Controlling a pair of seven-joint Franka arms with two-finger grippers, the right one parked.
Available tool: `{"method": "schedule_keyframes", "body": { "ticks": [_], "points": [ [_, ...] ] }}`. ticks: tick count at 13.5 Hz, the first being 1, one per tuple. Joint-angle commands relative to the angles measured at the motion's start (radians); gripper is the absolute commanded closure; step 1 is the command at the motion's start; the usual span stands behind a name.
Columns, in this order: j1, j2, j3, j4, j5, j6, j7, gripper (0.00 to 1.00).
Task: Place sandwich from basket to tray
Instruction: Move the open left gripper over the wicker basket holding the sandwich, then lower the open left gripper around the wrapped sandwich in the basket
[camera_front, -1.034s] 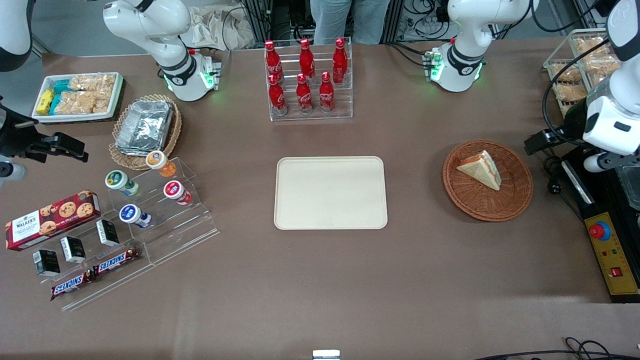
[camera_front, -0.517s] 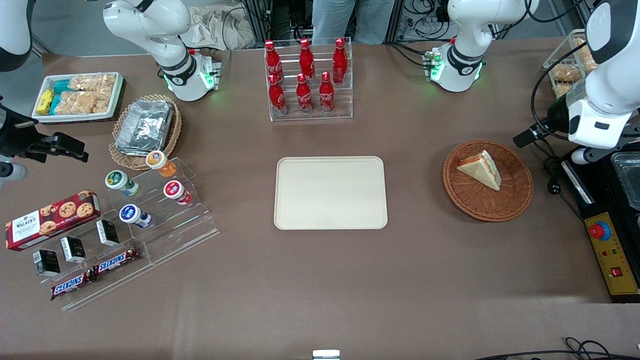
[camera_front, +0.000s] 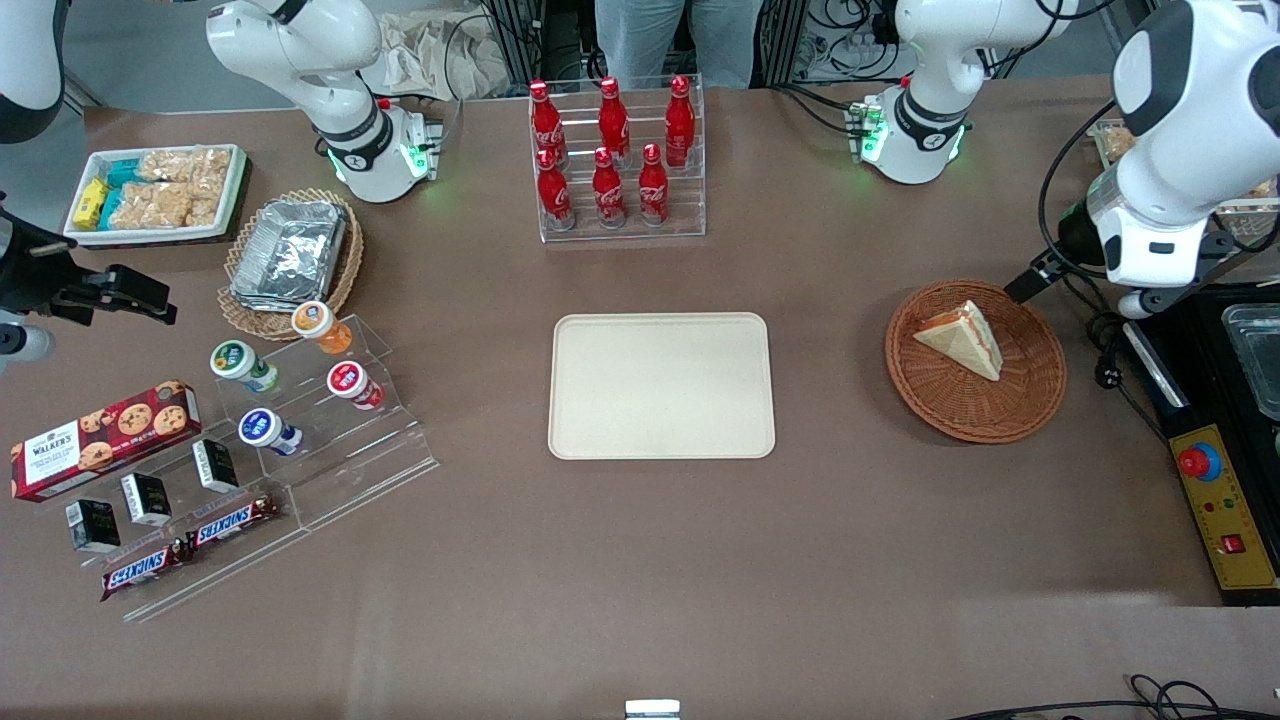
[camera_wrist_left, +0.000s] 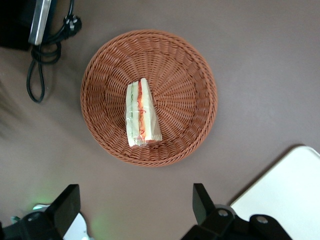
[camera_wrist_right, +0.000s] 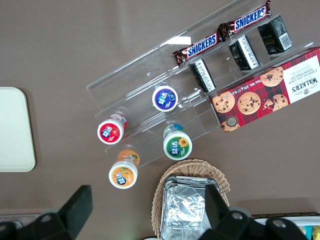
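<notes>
The sandwich (camera_front: 962, 338) is a pale bread wedge with orange-red and green layers, lying in the round reddish-brown wicker basket (camera_front: 1030, 405). The left wrist view shows the same sandwich (camera_wrist_left: 141, 114) in the middle of the basket (camera_wrist_left: 195, 75). My left gripper (camera_front: 1030, 280) hangs high over the basket's edge toward the working arm's end, apart from it. In the wrist view the gripper (camera_wrist_left: 135, 195) is open wide, with only bare table between its fingers (camera_wrist_left: 202, 200). The cream tray (camera_front: 660, 385) lies flat at the table's middle, and its corner (camera_wrist_left: 292, 195) shows near the basket.
A black cable and plug (camera_wrist_left: 42, 65) lie on the table close beside the basket. A control box with a red button (camera_front: 1225, 510) sits at the working arm's end. A rack of cola bottles (camera_front: 615, 160) stands farther from the camera than the tray.
The left arm has swung in from the table's end toward the basket, bringing the gripper over the basket's edge. Sandwich, basket and tray have not moved.
</notes>
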Motion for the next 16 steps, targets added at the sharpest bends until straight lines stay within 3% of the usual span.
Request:
{"method": "schedule_keyframes", "body": {
  "ticks": [1, 11, 16],
  "points": [
    [-0.005, -0.028, -0.002, -0.073, 0.009, 0.067, -0.104, 0.0],
    [-0.005, 0.019, -0.002, -0.371, 0.019, 0.429, -0.166, 0.0],
    [-0.005, 0.119, 0.0, -0.402, 0.054, 0.558, -0.23, 0.0]
  ]
}}
